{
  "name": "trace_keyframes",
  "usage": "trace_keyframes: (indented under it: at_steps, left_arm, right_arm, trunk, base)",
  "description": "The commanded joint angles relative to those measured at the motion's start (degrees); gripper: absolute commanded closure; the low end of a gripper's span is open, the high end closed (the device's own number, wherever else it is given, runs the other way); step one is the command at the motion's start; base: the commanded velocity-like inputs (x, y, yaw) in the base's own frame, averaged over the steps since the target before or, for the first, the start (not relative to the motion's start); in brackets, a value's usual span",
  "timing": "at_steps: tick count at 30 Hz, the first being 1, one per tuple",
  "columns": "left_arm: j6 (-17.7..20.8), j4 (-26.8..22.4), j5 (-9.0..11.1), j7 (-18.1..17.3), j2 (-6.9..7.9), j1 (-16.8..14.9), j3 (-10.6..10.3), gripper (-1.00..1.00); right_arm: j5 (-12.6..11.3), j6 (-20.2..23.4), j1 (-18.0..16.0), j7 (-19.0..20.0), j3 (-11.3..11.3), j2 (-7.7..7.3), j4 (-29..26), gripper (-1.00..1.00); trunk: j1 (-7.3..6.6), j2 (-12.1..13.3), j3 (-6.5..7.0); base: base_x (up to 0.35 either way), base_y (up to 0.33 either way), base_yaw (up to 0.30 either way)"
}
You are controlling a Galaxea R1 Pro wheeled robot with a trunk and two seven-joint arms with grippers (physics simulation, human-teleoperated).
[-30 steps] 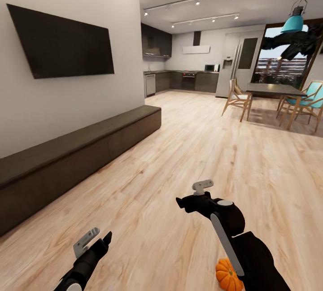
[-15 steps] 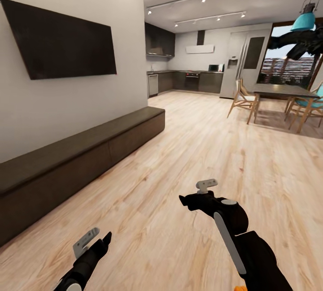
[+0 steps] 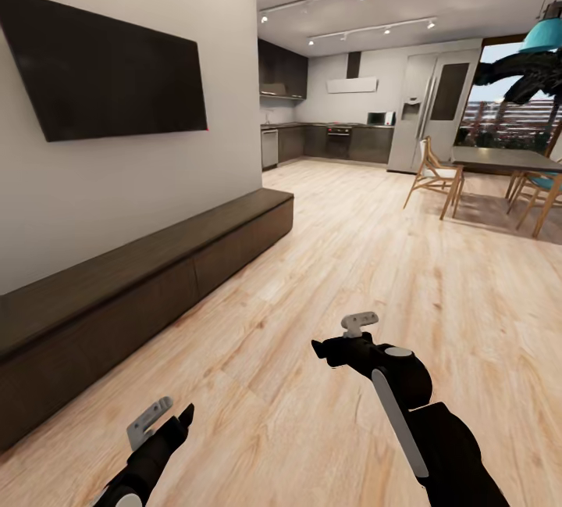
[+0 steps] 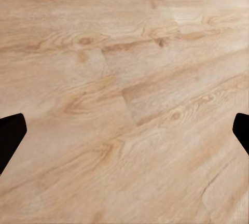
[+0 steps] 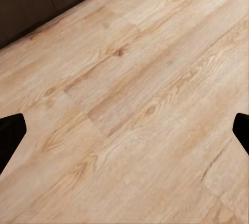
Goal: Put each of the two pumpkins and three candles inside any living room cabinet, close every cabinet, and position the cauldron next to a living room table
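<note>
Pale wood floor (image 3: pixel 328 257) beside closed dark cabinet (image 3: pixel 140 288), left tool (image 4: pixel 124 130) and right tool (image 5: pixel 124 130) both wide, empty

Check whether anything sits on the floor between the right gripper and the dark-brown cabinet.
Nothing visible does. In the head view, bare wood floor runs from the right gripper to the cabinet, whose fronts all look closed. The right wrist view shows the same bare boards up to the cabinet's base.

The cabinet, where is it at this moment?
In the head view the cabinet runs along the white wall on the left, under the dark TV, with the wooden floor on its right; its fronts look closed.
</note>
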Motion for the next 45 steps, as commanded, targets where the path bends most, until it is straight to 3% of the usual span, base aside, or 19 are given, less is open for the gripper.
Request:
trace_keyframes:
  at_steps: [1,45]
  left_arm:
    - [0.1,-0.1,0.4,0.5,0.05,0.0,-0.1,-1.0]
    - [0.1,-0.1,0.4,0.9,0.05,0.0,-0.1,-1.0]
  right_arm:
    - [-0.1,0.3,0.0,0.0,0.0,0.02,0.0,-1.0]
    - [-0.1,0.2,0.0,0.0,0.0,0.02,0.0,-1.0]
  trunk:
    - [0.03,0.0,-0.05]
    - [0.03,0.0,-0.05]
  base:
    - [0.328,0.019,0.0]
    - [0.334,0.009,0.0]
